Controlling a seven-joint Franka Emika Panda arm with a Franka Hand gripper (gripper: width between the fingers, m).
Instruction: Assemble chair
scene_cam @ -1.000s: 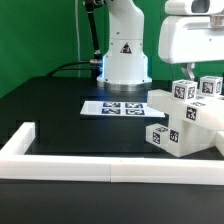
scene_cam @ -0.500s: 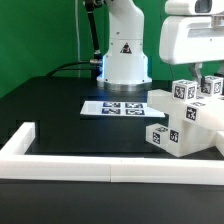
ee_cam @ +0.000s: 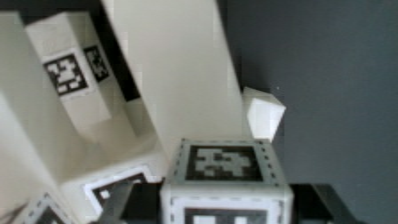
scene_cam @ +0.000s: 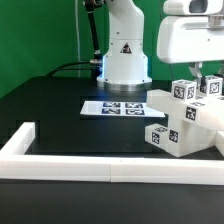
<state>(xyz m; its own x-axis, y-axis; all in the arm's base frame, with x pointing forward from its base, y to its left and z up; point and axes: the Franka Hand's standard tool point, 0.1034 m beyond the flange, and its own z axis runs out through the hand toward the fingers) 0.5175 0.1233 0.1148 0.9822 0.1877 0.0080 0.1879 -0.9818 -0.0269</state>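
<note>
- Black table (scene_cam: 50, 105) under a green backdrop, filling most of the exterior view.
- White border rail (scene_cam: 90, 160) across the lower part of that frame, turning up at lower left.
- Marker board (scene_cam: 112, 107) flat on the table at centre, in front of the arm's white base (scene_cam: 124, 55).
- Chair (scene_cam: 185, 122) at right of the frame: white tagged blocks joined into one boxy cluster, one tagged cube (scene_cam: 160, 136) at its lower left, two tagged cubes on top.
- Gripper (scene_cam: 199, 74) at upper right, down among the top cubes, fingers closed onto a tagged cube (ee_cam: 222, 168); in the wrist view, that tagged block face between dark fingertips (ee_cam: 320, 195).
- Other white slabs (ee_cam: 169, 60) of the chair rising beyond it.
</note>
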